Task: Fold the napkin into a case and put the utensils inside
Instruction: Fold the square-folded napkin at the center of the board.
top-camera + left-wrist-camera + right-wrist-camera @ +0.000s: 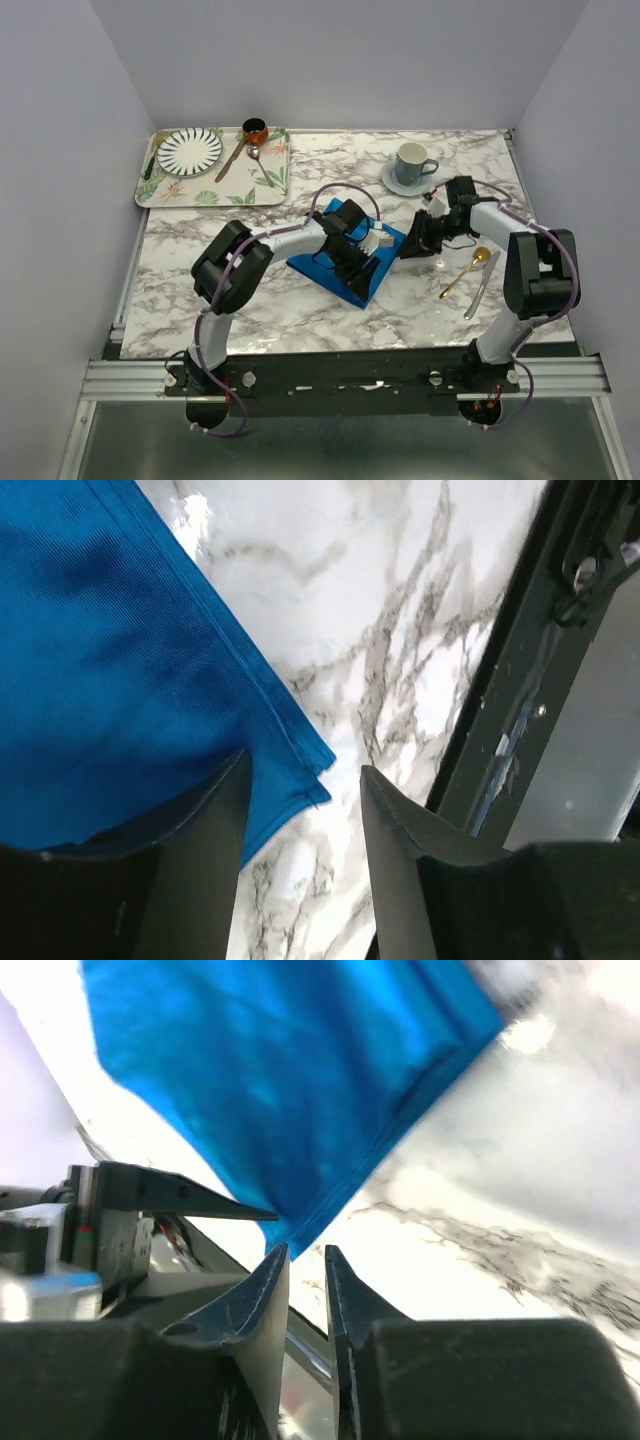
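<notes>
Left gripper (300, 810) sits apart over the napkin (345, 262) corner; right gripper (305, 1280) nearly together, empty — pinch both layers squarely before folding.

Tray (150, 190) — plate (189, 151); mug (411, 163) — saucer (392, 181).

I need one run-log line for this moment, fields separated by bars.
stage: folding | napkin: partly folded | left hand: open at corner | right hand: nearly shut at corner | utensils: outside

Both tools meet over the folded blue napkin (340, 262) mid-table (260, 310); gold spoon (466, 271) and silver utensil (482, 286) lie right.
</notes>
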Robot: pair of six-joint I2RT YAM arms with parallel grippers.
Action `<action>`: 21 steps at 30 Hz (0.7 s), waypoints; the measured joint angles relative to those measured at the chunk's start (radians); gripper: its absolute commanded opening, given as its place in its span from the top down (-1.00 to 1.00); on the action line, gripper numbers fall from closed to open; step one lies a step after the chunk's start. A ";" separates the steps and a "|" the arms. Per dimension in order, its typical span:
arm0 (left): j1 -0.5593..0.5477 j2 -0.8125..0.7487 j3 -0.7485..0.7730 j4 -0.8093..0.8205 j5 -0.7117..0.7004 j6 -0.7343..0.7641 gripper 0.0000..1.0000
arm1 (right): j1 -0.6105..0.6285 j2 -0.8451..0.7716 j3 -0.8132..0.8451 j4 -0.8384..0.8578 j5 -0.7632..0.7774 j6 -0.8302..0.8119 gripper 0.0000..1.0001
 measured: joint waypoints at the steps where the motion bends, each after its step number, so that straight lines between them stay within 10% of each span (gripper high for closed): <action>1: 0.000 -0.023 -0.014 -0.009 -0.003 0.018 -0.17 | -0.003 -0.003 0.022 -0.024 0.000 -0.024 0.34; 8: 0.013 -0.197 -0.040 -0.054 -0.027 0.121 -0.17 | -0.006 0.017 0.313 -0.214 0.022 -0.286 -0.44; 21: 0.155 -0.280 -0.138 -0.085 -0.081 0.180 -0.08 | -0.006 0.313 0.603 -0.256 0.079 -0.429 -0.03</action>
